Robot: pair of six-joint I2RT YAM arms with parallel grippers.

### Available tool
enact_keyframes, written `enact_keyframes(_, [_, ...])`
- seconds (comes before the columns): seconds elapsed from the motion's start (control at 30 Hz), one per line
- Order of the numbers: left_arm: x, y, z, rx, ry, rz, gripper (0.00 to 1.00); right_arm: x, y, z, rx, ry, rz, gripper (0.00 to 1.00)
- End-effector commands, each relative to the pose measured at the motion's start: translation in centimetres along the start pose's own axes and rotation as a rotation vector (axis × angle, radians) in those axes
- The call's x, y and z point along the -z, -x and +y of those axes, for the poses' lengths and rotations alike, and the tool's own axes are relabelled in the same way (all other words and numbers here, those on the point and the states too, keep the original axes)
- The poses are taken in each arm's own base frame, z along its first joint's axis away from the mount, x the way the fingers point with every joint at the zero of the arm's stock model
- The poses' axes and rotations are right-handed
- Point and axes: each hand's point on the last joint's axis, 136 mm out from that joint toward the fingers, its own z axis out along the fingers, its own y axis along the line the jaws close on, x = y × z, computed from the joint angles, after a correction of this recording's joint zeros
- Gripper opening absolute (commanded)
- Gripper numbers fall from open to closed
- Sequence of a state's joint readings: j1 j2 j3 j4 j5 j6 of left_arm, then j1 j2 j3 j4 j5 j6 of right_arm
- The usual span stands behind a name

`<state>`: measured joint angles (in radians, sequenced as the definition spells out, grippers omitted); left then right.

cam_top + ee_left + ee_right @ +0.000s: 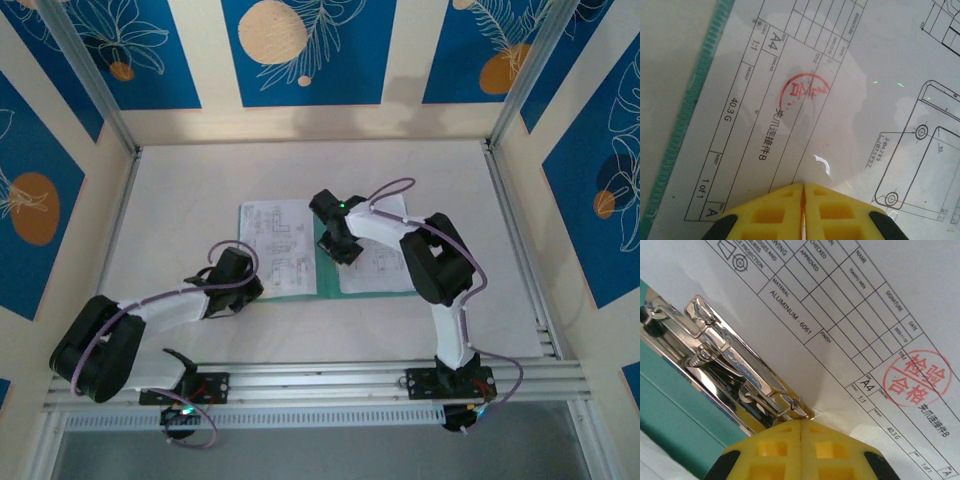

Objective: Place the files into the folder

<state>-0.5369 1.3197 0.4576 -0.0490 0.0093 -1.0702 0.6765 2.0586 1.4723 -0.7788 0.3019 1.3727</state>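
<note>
Two files (278, 245) in play, lying flat on the open folder (327, 280), one per leaf, mid-table (200, 180). Hard to tell whether either edge sits under the metal clip (730, 360). Right gripper (801, 422) down at the clip's near end, fingers pressed together, holding nothing, just beside the right sheet's title block. Left gripper (803, 186) likewise closed and empty, low over the left sheet near the folder's teal edge. Risks from here: creasing or skidding thin paper under closed tips, or slipping off the sprung clip and letting it snap down beside the sheet
</note>
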Motion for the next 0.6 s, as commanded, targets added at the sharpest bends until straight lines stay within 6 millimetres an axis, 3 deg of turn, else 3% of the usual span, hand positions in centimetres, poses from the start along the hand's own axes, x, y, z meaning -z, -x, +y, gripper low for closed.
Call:
enact_keyframes(0.0, [-0.8, -2.1, -0.5, -0.021, -0.035, 0.109, 0.08, -5.2, -6.1, -4.7, 0.097, -0.242, 0.151, 0.00])
enact_keyframes(0.57, [0.2, -1.7, -0.5, -0.050, -0.015, 0.095, 0.10, -6.6, -7.2, -5.9, 0.219, -0.392, 0.071, 0.00])
